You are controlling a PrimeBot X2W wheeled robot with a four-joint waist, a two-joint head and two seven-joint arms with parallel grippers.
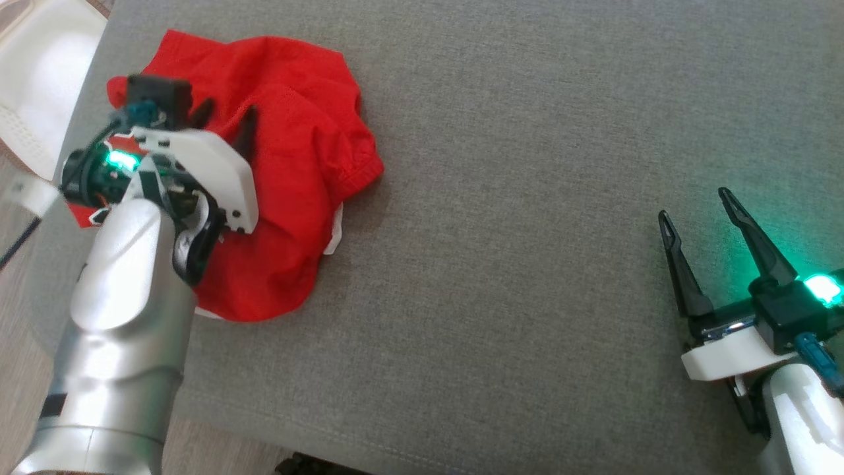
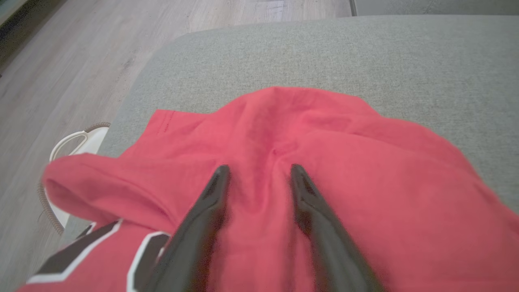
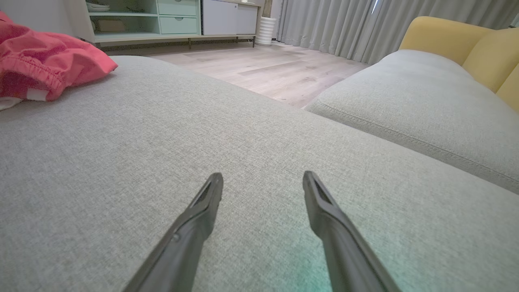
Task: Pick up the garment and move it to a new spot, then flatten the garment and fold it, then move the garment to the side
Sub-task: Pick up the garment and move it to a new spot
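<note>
While the left claw (image 1: 227,112) hangs over it, the red garment (image 1: 303,152) lies bunched at the far-left corner of the grey cushion (image 1: 527,198).
Up close in the left wrist view, that claw's two dark fingers (image 2: 211,202) stand apart, tips down on the red cloth, a soft ridge of fabric rising between them and nothing clamped. A black-and-white print (image 2: 69,255) shows on the garment's left part, by the cushion's left edge. Over at the near-right corner, the right claw (image 1: 693,206) has its jaws spread wide above bare grey cloth, well apart from the garment, gripping nothing. A white object (image 1: 39,86) sits on the floor just off the far-left corner.
</note>
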